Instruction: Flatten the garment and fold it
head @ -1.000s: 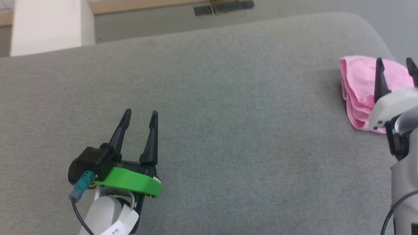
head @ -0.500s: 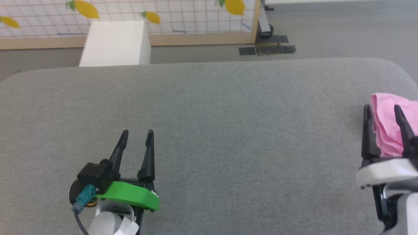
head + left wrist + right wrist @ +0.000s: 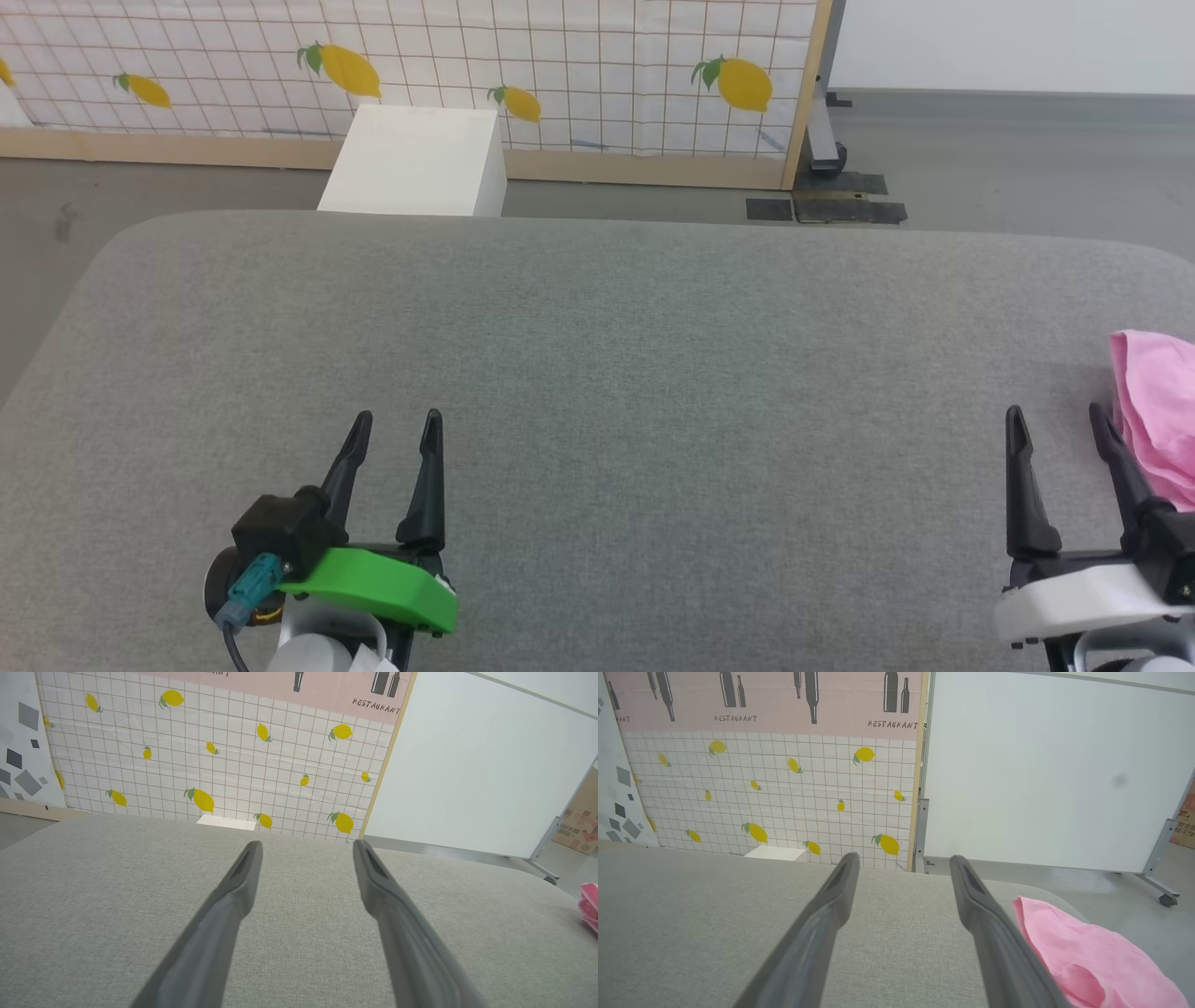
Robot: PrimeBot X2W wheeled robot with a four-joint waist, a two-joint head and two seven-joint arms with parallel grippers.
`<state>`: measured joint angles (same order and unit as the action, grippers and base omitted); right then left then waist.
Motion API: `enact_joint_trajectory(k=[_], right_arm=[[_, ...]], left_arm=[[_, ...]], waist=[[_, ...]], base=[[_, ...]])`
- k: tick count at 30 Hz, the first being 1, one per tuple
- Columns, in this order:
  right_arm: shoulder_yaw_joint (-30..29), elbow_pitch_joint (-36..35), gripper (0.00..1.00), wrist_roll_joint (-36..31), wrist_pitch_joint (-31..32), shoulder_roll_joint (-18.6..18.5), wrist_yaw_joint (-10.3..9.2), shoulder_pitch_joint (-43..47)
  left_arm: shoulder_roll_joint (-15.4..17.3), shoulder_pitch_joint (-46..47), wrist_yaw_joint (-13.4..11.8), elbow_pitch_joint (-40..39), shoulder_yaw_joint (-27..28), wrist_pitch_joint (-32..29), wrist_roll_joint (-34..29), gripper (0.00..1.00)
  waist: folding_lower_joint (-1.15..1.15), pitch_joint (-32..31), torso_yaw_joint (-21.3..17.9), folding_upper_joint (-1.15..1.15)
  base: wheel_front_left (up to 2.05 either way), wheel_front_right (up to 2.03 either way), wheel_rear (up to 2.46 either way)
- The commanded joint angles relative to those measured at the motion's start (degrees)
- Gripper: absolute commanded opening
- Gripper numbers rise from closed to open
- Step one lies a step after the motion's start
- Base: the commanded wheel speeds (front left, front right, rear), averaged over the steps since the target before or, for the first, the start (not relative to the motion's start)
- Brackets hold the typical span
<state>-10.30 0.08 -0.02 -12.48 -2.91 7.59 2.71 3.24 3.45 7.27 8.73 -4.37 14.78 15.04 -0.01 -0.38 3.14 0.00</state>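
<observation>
Garment (image 3: 1158, 415) just beside right gripper (image 3: 1055, 417)

Lemon-print tiled wall (image 3: 420, 65), white box (image 3: 415, 161), grey floor (image 3: 1008, 159).

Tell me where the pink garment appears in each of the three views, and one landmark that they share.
Head view: the garment lies at the right edge, just right of the right gripper.
Left wrist view: the garment is a small pink bit at the right edge.
Right wrist view: the garment is in the lower right corner.
Shared landmark: the lemon-print wall.
</observation>
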Motion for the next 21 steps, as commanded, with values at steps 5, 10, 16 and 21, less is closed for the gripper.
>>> enact_joint_trajectory(k=[5,10,16,21], right_arm=[[0.66,0.03,1.0,1.54,-0.84,0.02,-0.1,1.86],[0.99,0.51,1.0,2.11,-1.08,0.02,-0.1,2.11],[1.35,0.5,1.0,2.52,-1.19,0.02,-0.1,1.98],[1.65,0.63,1.0,2.83,-1.32,0.02,-0.1,1.68]], left_arm=[[-0.34,-1.06,0.13,0.16,-0.17,0.22,-0.38,1.0],[-0.35,-1.24,-0.09,0.32,-0.83,0.22,0.21,1.0],[-0.35,-0.83,-0.39,0.33,-1.08,0.22,0.7,1.0],[-0.35,-0.51,-0.58,0.35,-1.06,0.22,0.96,1.0]], waist=[[0.01,-0.32,0.45,0.0],[0.01,0.12,0.6,0.0],[0.01,0.73,0.71,0.0],[0.01,0.97,0.71,0.0]], base=[[0.0,0.0,0.0],[0.0,0.0,0.0],[0.0,0.0,0.0],[0.0,0.0,0.0]])
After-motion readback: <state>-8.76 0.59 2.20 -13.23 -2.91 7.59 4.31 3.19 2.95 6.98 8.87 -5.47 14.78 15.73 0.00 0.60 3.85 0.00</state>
